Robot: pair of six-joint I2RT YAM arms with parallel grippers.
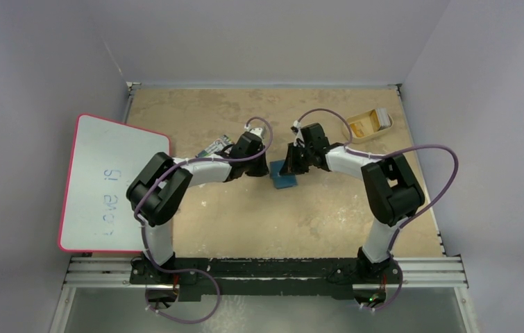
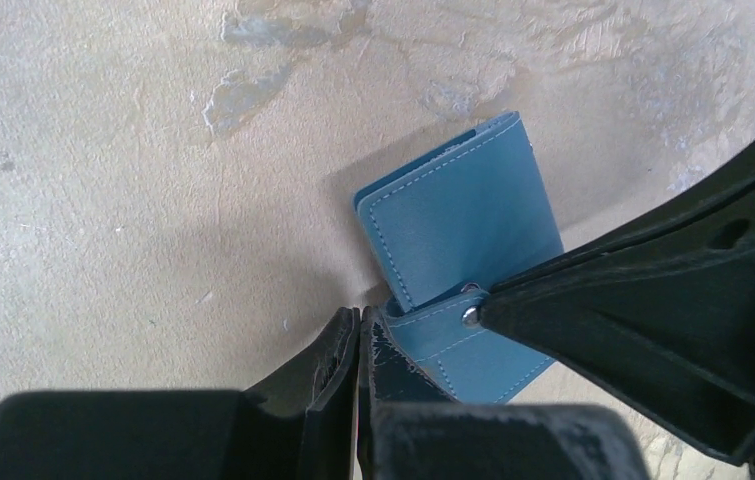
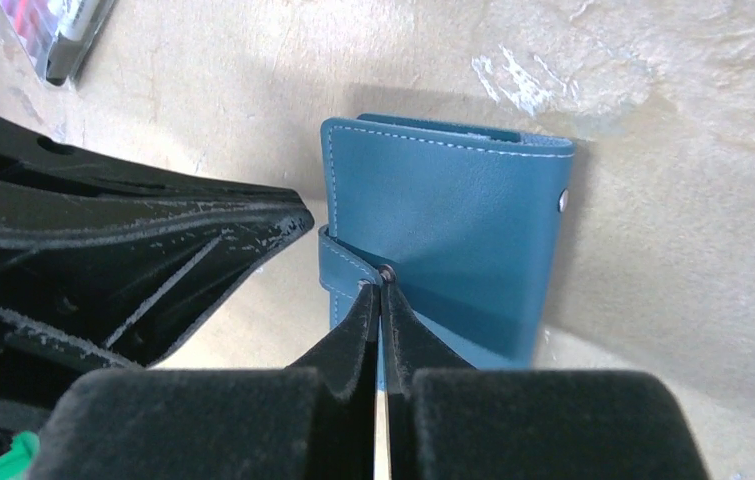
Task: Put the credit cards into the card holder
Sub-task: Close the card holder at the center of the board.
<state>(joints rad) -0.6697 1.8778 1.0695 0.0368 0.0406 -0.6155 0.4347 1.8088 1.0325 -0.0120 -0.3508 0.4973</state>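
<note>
Sitting folded shut on the table [image 1: 245, 229], the wallet [image 3: 453, 210] lies flat mid-table, between the two arms; teal, pale stitching along the edges; strap [image 3: 345, 262] wraps round one edge, with a metal snap [image 3: 386, 272] at its end; a second snap shows on the opposite edge of the cover.

Left gripper [image 2: 359, 318]: fingers pressed together, tips low at the table just beside the strap corner of the wallet; can't tell if they touch it.

Right gripper [image 3: 381, 290]: fingers pressed together too, tips right at the strap's snap, touching the strap; can't tell whether any of the strap is caught between them.

The two grippers meet the wallet from opposite sides, tips near each other at the same corner.

Cards [image 1: 361, 126] lie in a shallow tan tray [image 1: 353, 136] at the far right corner of the table; orange-yellow ones with a whitish one beside them; well apart from the wallet.

Striped pack [image 1: 216, 146] lies on the table just beyond the left gripper, on the far side; pink-rimmed whiteboard [image 1: 106, 180] hangs over the left edge of the table, some handwriting on it.
</note>
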